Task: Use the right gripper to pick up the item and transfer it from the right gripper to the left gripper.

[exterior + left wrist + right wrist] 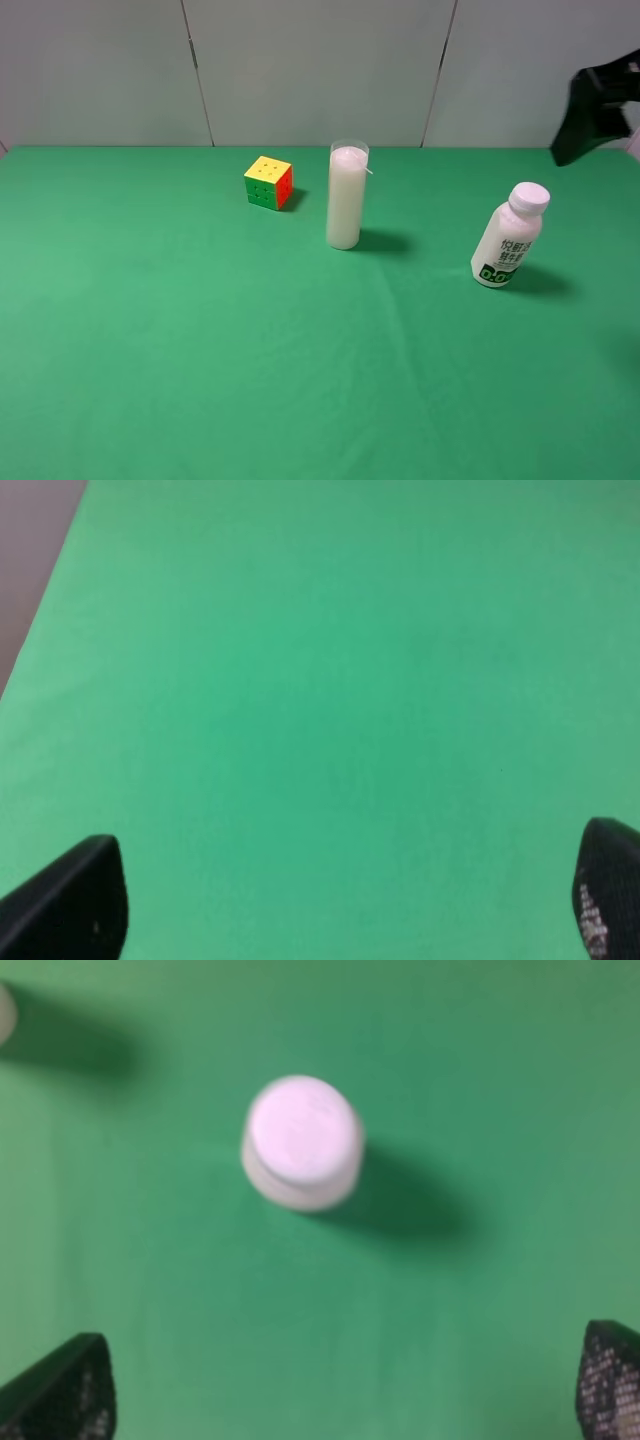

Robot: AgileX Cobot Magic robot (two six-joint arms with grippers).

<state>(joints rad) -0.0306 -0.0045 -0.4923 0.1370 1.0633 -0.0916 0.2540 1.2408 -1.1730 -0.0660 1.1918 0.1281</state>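
Nearest, the small white bottle (510,236) stood untouched at three o'clock from the candle (346,200), the right gripper (335,1395) splayed empty above it, apparently aligning its grasp, the left gripper (350,910) likewise released, presumably awaiting handover.

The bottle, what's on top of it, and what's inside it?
A wide white cap sits on top of the bottle; nothing else rests on it. The inside can't be seen: the white walls and cap hide it.
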